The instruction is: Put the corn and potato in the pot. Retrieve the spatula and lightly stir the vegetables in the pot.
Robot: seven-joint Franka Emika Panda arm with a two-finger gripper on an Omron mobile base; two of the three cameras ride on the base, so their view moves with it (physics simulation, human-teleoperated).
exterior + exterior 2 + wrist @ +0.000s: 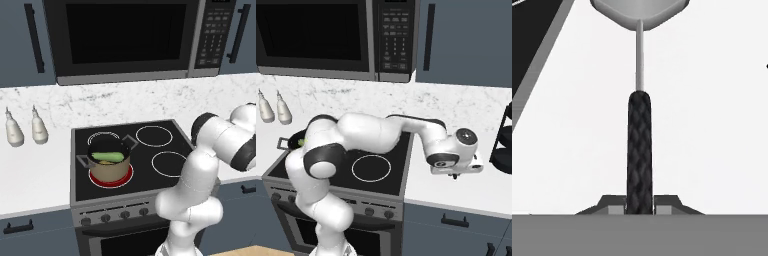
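Corn (107, 156) already lay in pot (109, 170) on stove; potato not discernible. Gripper (639, 210) over counter right of stove, jaws clamped on spatula (639, 145) handle. Next: lift, carry to pot, stir gently

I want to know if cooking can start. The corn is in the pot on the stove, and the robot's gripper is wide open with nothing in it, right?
Not quite. The corn does lie in the pot on the stove, but the gripper is not open and empty: the hand view shows it shut on the spatula, clamping its dark handle.
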